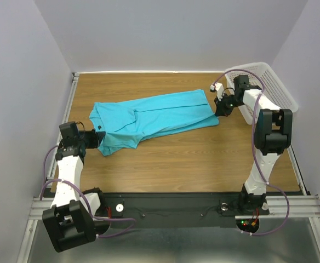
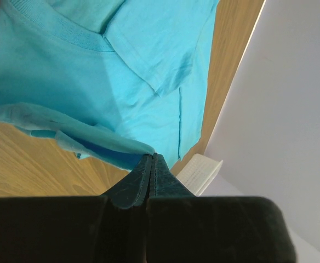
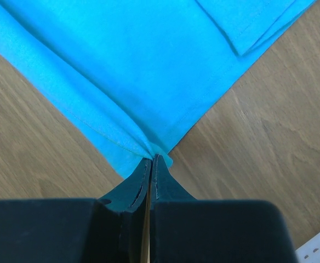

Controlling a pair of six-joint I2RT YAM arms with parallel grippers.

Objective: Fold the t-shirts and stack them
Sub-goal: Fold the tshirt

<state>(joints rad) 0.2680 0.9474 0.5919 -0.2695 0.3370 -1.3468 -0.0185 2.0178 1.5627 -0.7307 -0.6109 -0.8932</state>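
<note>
We have one t-shirt (image 1: 152, 118) on the table (image 1: 176, 170), lying lengthwise across it, neck end twd the left, hem end twd the right, just beside the white basket (image 1: 275, 90). It looks doubled along its length, w/ a sleeve tucked over the body. The left gripper (image 2: 152, 159) is pinched tight on a bunched edge of fabric at the neck/shoulder end. The right gripper (image 3: 152, 160) is clamped on a hem corner, jaws together w/ only cloth btwn them. So we judge we're mid-fold: both ends held, shirt spread btwn the arms, prob. abt to make the next fold or straighten the cloth first. The next move, as we see it, calls for both arms to lift and travel together w/ even tension so the thin fabric doesn't sag or slip out, then lay one end over the other w/ edges lined up. No second shirt or stack is visible, so stacking isn't started yet. We'd watch the right arm's clearance w/ the basket.
</note>
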